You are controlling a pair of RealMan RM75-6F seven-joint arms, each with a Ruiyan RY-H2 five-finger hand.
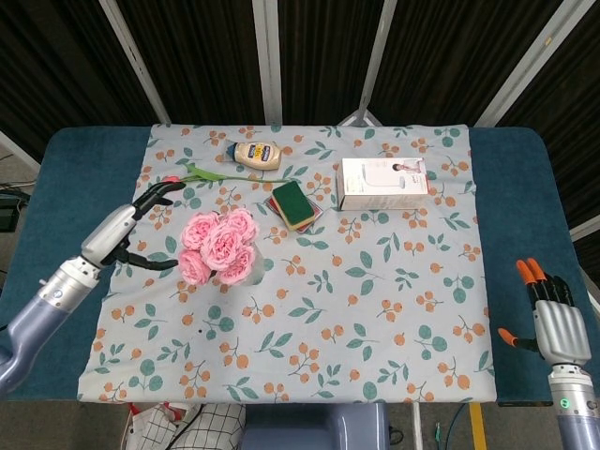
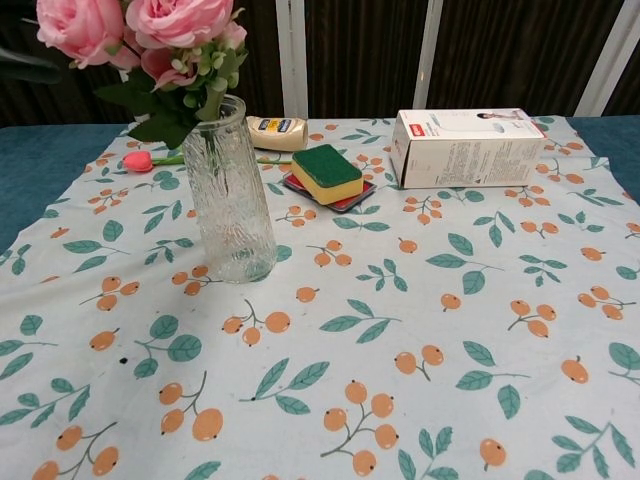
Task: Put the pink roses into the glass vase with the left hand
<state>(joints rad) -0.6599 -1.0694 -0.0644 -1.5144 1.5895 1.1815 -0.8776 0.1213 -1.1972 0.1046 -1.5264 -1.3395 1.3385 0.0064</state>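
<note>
Pink roses (image 2: 140,30) stand in the glass vase (image 2: 231,195), stems down inside it and blooms leaning out over the rim toward 10 o'clock in the chest view. From the head view the blooms (image 1: 217,244) cover nearly all of the vase, which sits on the floral tablecloth (image 1: 375,309) left of the cloth's middle.

The left hand (image 1: 127,230) is at 9 o'clock of the roses, apart from them, its fingers spread and holding nothing. The right hand (image 1: 553,314) hovers over the table's right end at about 4 o'clock from the vase, well apart from everything, fingers extended and apart, nothing in it.

At 12 o'clock of the vase a red tulip (image 1: 202,175) lies flat on the cloth, its bud pointing toward the left edge. Beyond it, near the far edge, a mayonnaise bottle (image 1: 256,154) lies on its side. At 1 o'clock of the vase a green and yellow sponge (image 2: 327,172) rests on a small red tray (image 2: 352,199). A white box (image 2: 470,146) lies on its long side at 2 o'clock, well apart from the vase.
</note>
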